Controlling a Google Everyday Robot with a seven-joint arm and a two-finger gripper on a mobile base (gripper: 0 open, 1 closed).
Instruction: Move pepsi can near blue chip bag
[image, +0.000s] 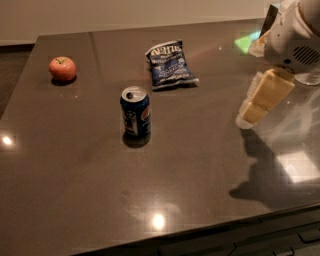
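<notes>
The pepsi can (135, 113) stands upright on the dark table (75, 190), left of centre, its logo facing me. The blue chip bag (169, 66) lies flat behind it and a little to the right, roughly a can's height away. My gripper (248, 116) hangs above the table's right side, well to the right of the can and apart from it. It holds nothing that I can see.
A red apple (62, 68) sits at the far left of the table. The robot's white arm housing (295, 35) fills the upper right corner. The table's front edge (200, 235) runs along the bottom.
</notes>
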